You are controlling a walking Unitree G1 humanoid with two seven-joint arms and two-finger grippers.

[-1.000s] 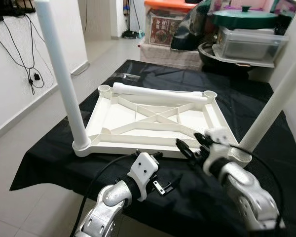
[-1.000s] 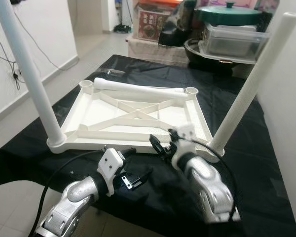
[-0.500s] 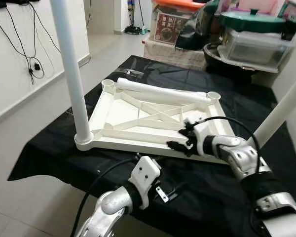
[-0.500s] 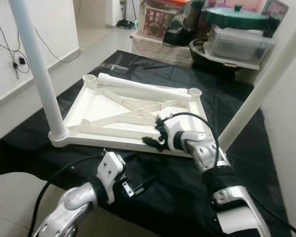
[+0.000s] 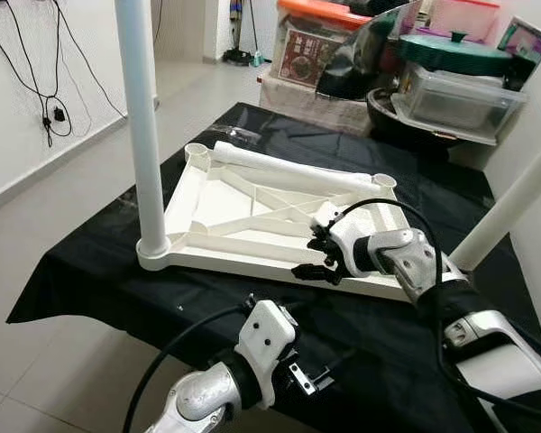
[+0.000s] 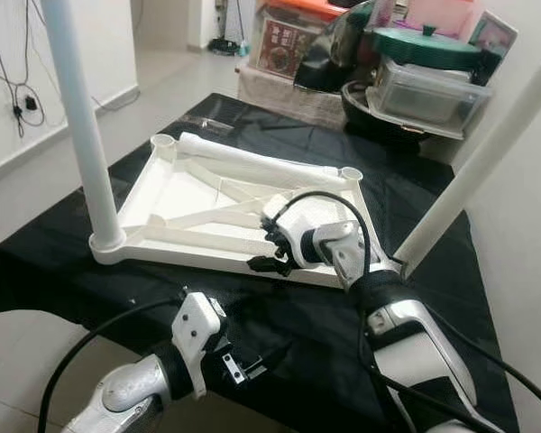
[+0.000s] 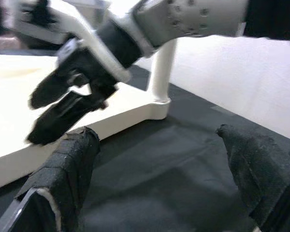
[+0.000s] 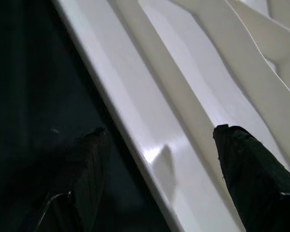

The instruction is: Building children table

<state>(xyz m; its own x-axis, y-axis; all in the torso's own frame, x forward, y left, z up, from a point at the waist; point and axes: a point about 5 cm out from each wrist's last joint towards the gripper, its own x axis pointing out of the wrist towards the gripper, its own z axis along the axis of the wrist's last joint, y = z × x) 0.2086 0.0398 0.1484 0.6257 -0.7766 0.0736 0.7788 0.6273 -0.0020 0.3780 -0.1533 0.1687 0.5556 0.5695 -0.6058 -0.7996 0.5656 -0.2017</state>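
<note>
Left end effector [image 5: 311,383] low at the near edge, over the black cloth [image 5: 99,271] covering the bench, fingers spread wide, gripping nothing; left wrist view shows both padded fingertips [image 7: 70,164] apart above bare cloth.

Just beyond it the upside-down white tabletop [image 5: 207,203] lies flat on the cloth, ribbed underside up with crossed braces. Right end effector [image 5: 317,259] sits over its near rim, right of middle, fingers spread; right wrist view shows the rim between the two fingertips [image 8: 246,164], one over the cloth side, one over the inside of the frame. Contact with the rim cannot be told.

One white leg [image 5: 142,126] stands upright in the near-left corner socket, top cut off by the frame edge. A second leg [image 6: 473,176] rises tilted from the near-right corner, its base hidden behind the right arm. A third leg [image 5: 288,170] lies loose along the far rim between the two open far sockets.

Beyond the bench: green lidded pot [image 5: 455,50], clear plastic tub [image 5: 460,95], orange-lidded box [image 5: 311,41], all stacked clutter, partly cut off. Cables [image 5: 50,117] hang on the left wall.
</note>
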